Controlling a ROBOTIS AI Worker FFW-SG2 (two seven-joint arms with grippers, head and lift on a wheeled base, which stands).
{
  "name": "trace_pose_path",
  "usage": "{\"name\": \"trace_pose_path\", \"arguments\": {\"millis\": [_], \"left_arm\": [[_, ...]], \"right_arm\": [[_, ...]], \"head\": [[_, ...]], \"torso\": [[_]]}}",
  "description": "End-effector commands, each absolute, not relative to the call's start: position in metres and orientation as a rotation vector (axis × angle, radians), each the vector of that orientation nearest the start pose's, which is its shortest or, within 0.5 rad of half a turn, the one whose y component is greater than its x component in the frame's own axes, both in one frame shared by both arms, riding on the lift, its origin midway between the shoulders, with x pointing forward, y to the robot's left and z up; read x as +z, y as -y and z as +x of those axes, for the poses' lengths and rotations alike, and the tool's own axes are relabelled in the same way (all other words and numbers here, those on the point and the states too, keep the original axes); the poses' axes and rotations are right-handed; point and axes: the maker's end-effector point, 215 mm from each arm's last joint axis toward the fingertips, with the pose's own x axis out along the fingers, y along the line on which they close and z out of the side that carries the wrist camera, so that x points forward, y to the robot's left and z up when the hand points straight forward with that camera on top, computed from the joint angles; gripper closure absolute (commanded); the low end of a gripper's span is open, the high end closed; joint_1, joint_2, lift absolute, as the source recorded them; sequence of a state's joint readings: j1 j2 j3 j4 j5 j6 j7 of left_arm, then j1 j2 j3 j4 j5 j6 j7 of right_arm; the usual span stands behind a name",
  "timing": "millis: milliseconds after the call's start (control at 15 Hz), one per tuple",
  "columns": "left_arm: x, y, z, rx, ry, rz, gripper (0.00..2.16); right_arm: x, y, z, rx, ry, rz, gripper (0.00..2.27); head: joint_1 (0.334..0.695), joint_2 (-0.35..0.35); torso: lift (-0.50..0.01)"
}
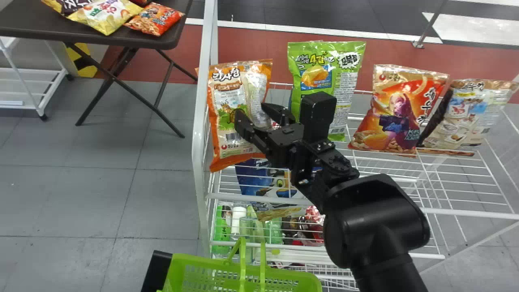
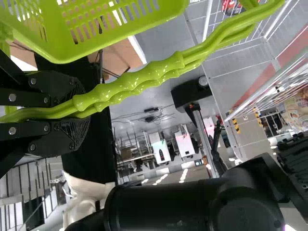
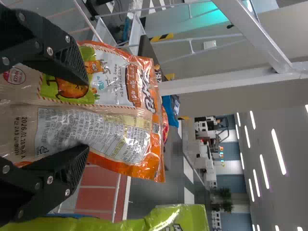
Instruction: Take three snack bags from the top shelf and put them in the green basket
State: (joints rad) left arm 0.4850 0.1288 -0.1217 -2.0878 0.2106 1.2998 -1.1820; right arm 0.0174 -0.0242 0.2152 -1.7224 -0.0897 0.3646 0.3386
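Observation:
My right gripper (image 1: 263, 117) is at the orange snack bag (image 1: 233, 140) at the left end of the top shelf. In the right wrist view the open right gripper (image 3: 86, 115) has both fingers in front of the bag (image 3: 120, 91). A green bag (image 1: 316, 61), a red-orange bag (image 1: 399, 109) and another bag (image 1: 470, 109) stand farther right on that shelf. Below, the green basket (image 1: 243, 275) is at the bottom edge. In the left wrist view my left gripper (image 2: 82, 110) is shut on the handles (image 2: 154, 72) of the basket (image 2: 110, 29).
The white wire rack's left post (image 1: 198, 134) rises right beside the orange bag. A blue bag (image 1: 251, 178) and several bottles (image 1: 239, 221) stand on lower levels. At the back left is a dark table (image 1: 40, 28) with several snack bags.

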Motion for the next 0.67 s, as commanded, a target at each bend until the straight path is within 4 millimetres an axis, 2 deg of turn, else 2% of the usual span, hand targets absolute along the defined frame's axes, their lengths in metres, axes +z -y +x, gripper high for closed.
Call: {"name": "trace_pose_path", "arguments": {"millis": [0,133,267,467,600], "left_arm": [[-0.450,0.005,0.159,-1.245,-1.136,-0.799,1.04],[-0.448,0.008,0.160,-1.251,-1.126,-0.801,1.04],[-0.447,0.010,0.159,-1.260,-1.119,-0.799,1.04],[-0.438,0.012,0.158,-1.285,-1.099,-0.806,1.04],[-0.429,0.015,0.156,-1.302,-1.081,-0.791,1.04]], "right_arm": [[-0.362,0.034,0.538,0.590,-0.215,0.095,2.24],[-0.359,0.037,0.526,0.619,-0.202,0.106,2.24],[-0.338,0.049,0.512,0.602,-0.159,0.103,2.24],[-0.310,0.069,0.475,0.566,-0.117,0.046,2.24],[-0.291,0.093,0.449,0.521,-0.099,0.019,2.24]], "head": [[0.695,-0.071],[0.695,-0.062],[0.695,-0.066],[0.695,-0.111],[0.695,-0.140]], "torso": [[-0.030],[-0.030],[-0.030],[-0.030],[-0.030]]}}
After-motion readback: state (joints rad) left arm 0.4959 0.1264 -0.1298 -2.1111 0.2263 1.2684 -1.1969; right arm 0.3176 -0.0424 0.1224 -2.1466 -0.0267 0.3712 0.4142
